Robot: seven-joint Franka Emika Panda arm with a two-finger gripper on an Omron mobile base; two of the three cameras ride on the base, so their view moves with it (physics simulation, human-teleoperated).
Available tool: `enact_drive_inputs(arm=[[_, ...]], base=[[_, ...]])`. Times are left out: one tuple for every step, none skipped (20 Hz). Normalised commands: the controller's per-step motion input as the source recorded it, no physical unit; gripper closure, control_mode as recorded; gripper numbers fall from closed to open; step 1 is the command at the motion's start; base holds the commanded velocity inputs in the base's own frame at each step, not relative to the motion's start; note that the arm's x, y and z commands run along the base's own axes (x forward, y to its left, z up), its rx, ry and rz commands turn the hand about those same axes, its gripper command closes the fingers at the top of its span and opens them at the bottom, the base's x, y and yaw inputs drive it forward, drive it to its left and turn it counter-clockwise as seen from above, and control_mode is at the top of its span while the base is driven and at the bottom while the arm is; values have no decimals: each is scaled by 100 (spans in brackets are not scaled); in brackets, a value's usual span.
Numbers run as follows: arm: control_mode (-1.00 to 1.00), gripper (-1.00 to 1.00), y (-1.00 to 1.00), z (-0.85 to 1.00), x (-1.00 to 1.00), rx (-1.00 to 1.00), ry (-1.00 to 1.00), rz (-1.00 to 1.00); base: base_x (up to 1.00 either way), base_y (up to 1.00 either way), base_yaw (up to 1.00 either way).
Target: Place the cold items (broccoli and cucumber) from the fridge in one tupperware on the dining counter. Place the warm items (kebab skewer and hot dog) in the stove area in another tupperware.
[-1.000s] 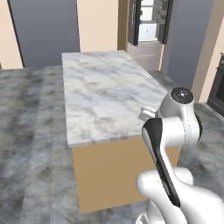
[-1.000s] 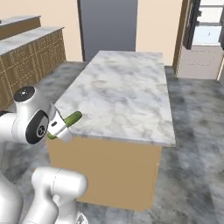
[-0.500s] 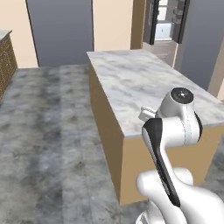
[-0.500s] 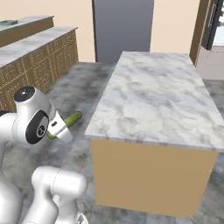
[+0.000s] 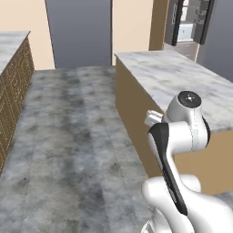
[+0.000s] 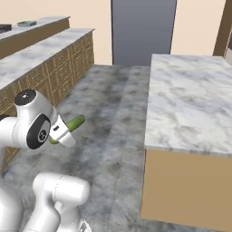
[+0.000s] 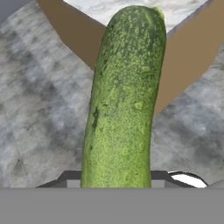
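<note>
My arm (image 5: 182, 136) is folded tight above my base, elbow raised and forearm doubled back toward my body. My gripper (image 6: 63, 132) sits in front of my base, pointing forward and down over the floor, its jaws clamped on the cucumber (image 7: 124, 96) (the green length sticks straight out past the fingers)

Island counter (image 6: 190, 104) right of the floor aisle (image 6: 113, 113), long counter (image 6: 41, 54) left, door (image 6: 142, 31) behind
</note>
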Motion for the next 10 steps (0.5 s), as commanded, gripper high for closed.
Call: enact_drive_inputs(arm=[[100,100,0,0,0,0,0,0],[100,100,0,0,0,0,0,0],[100,100,0,0,0,0,0,0],[100,100,0,0,0,0,0,0],[100,100,0,0,0,0,0,0],[100,100,0,0,0,0,0,0],[100,100,0,0,0,0,0,0],[100,100,0,0,0,0,0,0],[100,100,0,0,0,0,0,0],[100,100,0,0,0,0,0,0]], base=[[0,100,0],[0,100,0],[0,100,0],[0,100,0],[0,100,0],[0,100,0],[0,100,0],[0,100,0],[0,100,0],[0,100,0]])
